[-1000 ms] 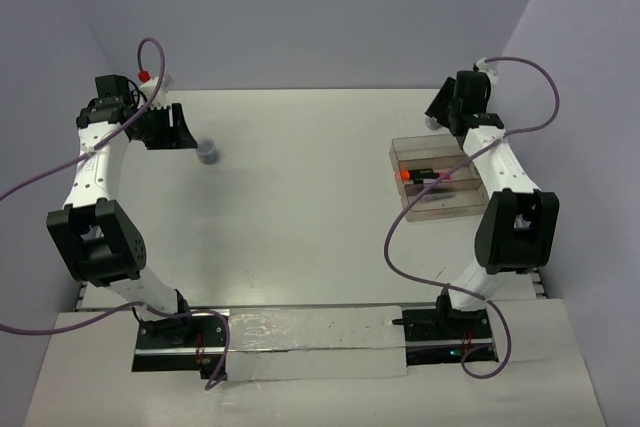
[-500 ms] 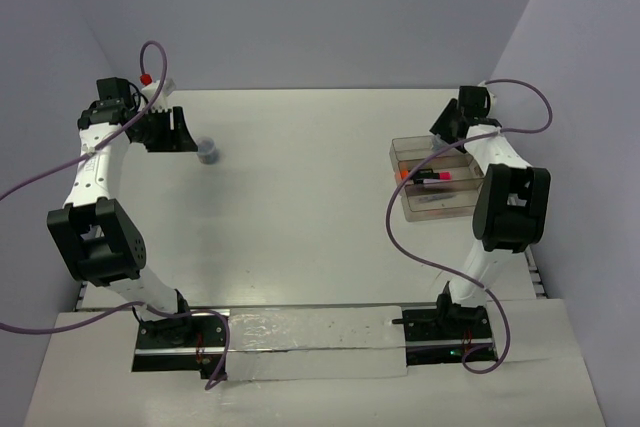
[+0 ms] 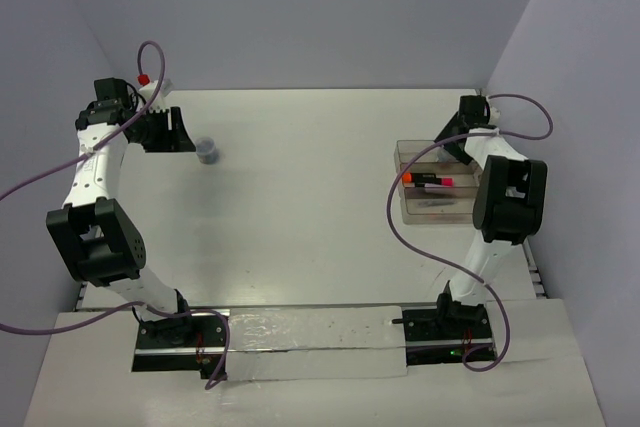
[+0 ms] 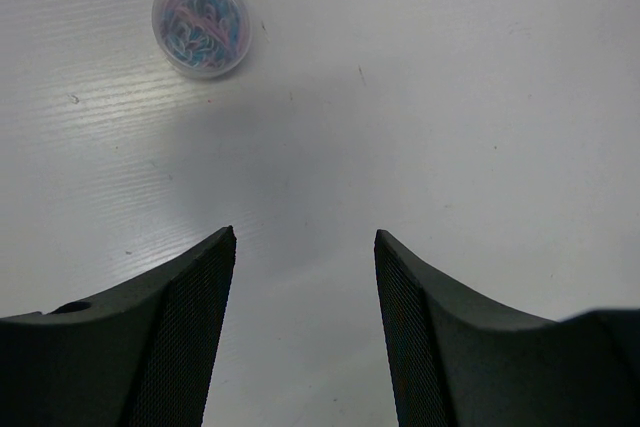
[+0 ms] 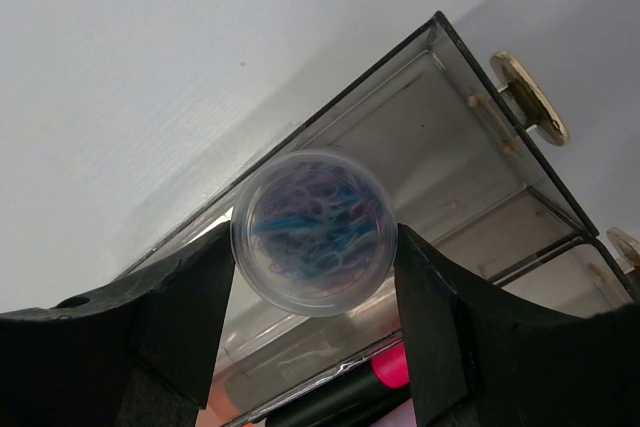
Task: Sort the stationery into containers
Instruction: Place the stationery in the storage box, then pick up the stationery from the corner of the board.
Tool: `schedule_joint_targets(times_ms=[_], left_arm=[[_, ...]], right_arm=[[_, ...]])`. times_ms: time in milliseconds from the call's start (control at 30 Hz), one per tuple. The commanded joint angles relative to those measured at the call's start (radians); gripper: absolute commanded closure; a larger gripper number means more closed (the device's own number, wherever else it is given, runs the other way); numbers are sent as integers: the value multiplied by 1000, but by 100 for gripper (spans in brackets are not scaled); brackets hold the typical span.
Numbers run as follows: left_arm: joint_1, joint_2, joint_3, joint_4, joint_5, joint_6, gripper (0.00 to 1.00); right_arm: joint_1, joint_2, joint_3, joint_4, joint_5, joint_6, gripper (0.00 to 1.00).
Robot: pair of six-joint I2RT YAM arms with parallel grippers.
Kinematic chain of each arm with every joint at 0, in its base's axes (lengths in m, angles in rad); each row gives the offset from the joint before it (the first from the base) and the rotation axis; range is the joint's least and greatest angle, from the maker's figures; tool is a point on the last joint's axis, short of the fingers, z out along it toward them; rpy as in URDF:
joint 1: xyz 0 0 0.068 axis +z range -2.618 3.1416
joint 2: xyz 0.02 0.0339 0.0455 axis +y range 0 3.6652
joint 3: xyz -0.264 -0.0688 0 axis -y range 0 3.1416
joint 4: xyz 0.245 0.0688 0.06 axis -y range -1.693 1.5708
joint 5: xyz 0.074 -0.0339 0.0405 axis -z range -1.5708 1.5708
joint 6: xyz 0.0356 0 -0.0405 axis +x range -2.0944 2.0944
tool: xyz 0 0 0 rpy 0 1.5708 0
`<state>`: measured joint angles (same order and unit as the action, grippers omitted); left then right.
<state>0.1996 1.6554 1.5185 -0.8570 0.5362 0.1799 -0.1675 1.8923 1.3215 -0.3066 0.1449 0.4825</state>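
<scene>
My right gripper [image 5: 312, 237] is shut on a small round clear jar [image 5: 311, 230] of coloured clips and holds it over the far compartment of the smoky clear tray [image 5: 446, 115]. In the top view this gripper [image 3: 449, 149] is at the tray's [image 3: 478, 209] far edge. A black marker with an orange-red end [image 3: 408, 178] and a magenta pen [image 3: 440, 182] lie in the middle compartment; the marker's pink end [image 5: 392, 365] shows below the jar. My left gripper [image 3: 172, 134] is open and empty. A second jar [image 3: 208, 151] stands just right of it, ahead of its fingers in the left wrist view [image 4: 201, 24].
The right wall stands close to the right of the tray. Two brass discs [image 5: 528, 97] sit by the tray's outer side. The left gripper hovers over bare white table [image 4: 420, 107] near the back left corner.
My right arm has come down, with its gripper now at the tray's far compartment. The left arm and its jar have not moved.
</scene>
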Motion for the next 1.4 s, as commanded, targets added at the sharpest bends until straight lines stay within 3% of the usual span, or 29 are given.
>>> schedule_joint_targets(times_ms=[0,200,233,367,467,533,600,633,700,900,1033,1233,1367], left_arm=[[11,-5,10,10,21,15,35],[12,-4,17,4,28,18,36],[12,-5,15,5,27,18,36],[15,-1,13,12,27,12,35],[15,22,32,3,18,9,33],[14,47,52,-5,5,3,30],[14,64,57,-7,2,1,17],[14,69,57,0,-8,0,3],[14,83,45,12,-22,-10,2],[11,106,32,48,-67,-16,1],[-23,125,29,80,-129,-4,1],[-155,251,49,190,-430,19,1],[-161,330,63,239,-476,-13,1]], right_arm=[[-9,-97,-78,43,-3,56,100],[-15,-11,44,-19,4,30,100],[-17,0,53,-34,5,30,96],[-17,2,51,-45,6,14,52],[-16,-13,54,-52,10,-13,39],[-15,-22,65,-60,10,-44,24],[-13,-29,81,-72,4,-53,19],[-10,-35,97,-80,7,-70,12],[-1,-48,117,-97,21,-91,6],[44,-109,152,-116,66,-128,4],[140,-176,178,-109,143,-178,4],[285,-294,172,-50,120,-181,4],[345,-376,119,8,54,-195,4]])
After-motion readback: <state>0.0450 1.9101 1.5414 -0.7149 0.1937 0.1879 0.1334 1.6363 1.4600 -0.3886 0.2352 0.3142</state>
